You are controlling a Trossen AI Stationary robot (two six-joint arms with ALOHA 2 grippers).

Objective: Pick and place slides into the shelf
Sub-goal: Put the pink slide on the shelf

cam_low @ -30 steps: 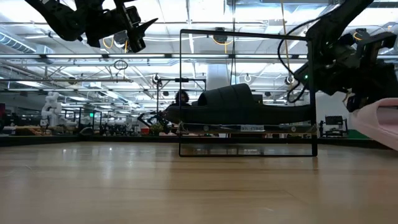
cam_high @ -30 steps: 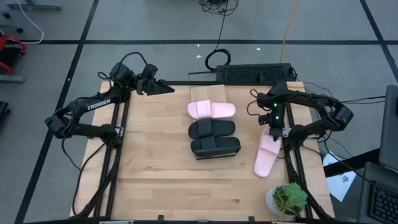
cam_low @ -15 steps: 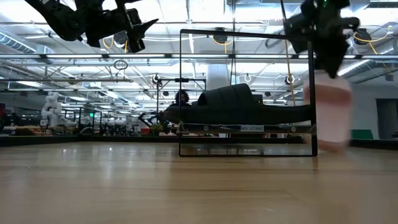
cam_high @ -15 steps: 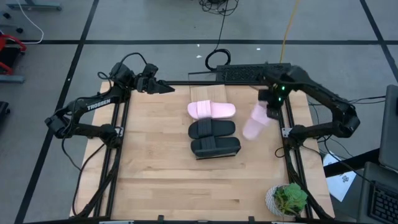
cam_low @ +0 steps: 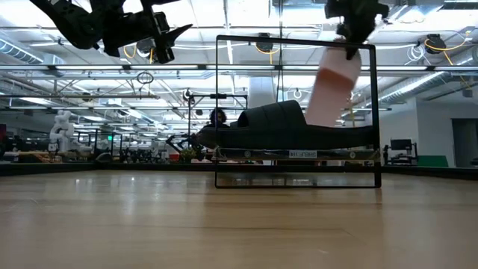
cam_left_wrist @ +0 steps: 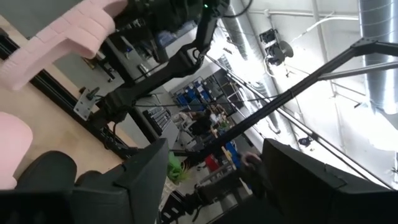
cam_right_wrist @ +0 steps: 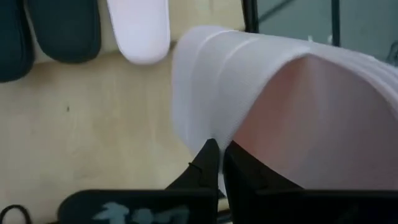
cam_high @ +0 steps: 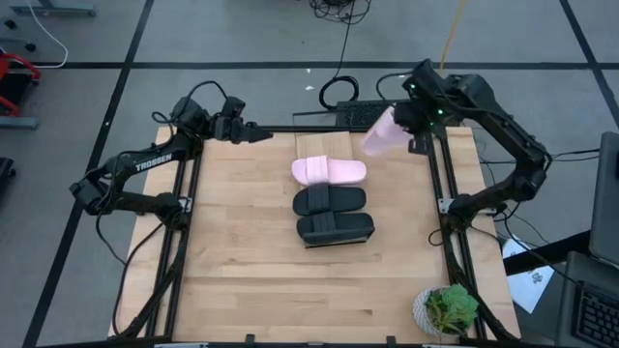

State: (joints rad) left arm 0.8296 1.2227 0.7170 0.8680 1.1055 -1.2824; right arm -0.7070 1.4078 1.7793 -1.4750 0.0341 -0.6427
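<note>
Low view has my worry: the pink slide (cam_low: 334, 86) hangs high off the counter (cam_high: 242, 251) from the right end effector (cam_high: 418, 124), pinched shut on just one edge (thin grip in the right wrist view), so a quick swing could twist it loose or knock it on the shelf (cam_low: 299, 110) frame before it settles beside the black pair (cam_high: 334, 215) and the other pink slide (cam_high: 329, 171). A second ago it dangled low near the right edge; now it's raised over the far edge, while the left end effector (cam_high: 253, 133) waits partly open at the far-left corner.
</note>
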